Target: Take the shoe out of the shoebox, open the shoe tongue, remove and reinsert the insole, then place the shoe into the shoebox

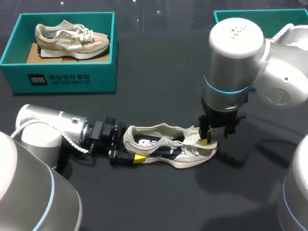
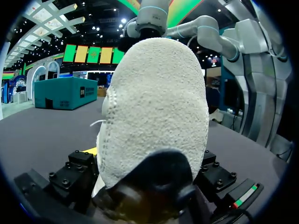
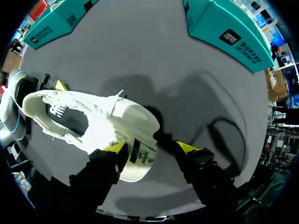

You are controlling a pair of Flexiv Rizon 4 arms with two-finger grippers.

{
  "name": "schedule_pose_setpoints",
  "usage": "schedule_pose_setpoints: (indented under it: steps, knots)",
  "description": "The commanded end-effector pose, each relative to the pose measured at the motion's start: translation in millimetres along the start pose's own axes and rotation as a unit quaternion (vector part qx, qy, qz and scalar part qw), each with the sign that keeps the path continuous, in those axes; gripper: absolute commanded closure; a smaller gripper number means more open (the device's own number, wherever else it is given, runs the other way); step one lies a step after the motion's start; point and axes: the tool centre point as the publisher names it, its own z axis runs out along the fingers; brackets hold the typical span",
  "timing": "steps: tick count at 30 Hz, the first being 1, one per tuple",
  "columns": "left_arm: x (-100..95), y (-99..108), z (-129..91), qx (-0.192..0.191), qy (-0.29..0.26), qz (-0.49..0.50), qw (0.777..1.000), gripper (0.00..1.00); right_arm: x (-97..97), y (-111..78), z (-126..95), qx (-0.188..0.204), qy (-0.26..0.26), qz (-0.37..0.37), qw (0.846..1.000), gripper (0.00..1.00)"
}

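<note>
Left gripper: clamped on the shoe at the heel from both sides, lying low along the table. Fuzzy cream heel fills its own view.
Right gripper: pointing straight down over the toe end, fingers wide, holding nothing. Tongue leans on one tip only, other tip well clear.
Shoe spot: out on the table between both arms, well apart from the box.
Risk 1: closing now could catch the laces along with the tongue, or just shove the tongue sideways, since only one tip has contact.
Risk 2: tugging the tongue hard might twist the heel out of the left clamp.
Looks: cream and white, mesh and suede-ish, laces loose, dark insole with white print showing inside. Floppy, guessing.
Box: teal, far left, second shoe inside.
</note>
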Motion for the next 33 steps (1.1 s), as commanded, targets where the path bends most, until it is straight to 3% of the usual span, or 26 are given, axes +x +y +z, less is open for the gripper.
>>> schedule_pose_setpoints:
  steps: [1, 12, 33]
  knots:
    - [-2.0, 1, 1, -0.001, 0.0, 0.0, 1.0, 1.0, 3.4, 4.9, 10, 0.005, -0.024, 0.006, 1.0, 0.38]
    - [-2.0, 1, 1, -0.001, 0.0, 0.0, 1.0, 1.0, 4.1, 7.6, 12, 0.016, -0.041, 0.008, 0.999, 0.36]
    - [-2.0, 1, 1, -0.001, 0.0, 0.0, 1.0, 1.0, 13.0, 8.5, -97, -0.047, -0.097, -0.073, 0.992, 0.28]
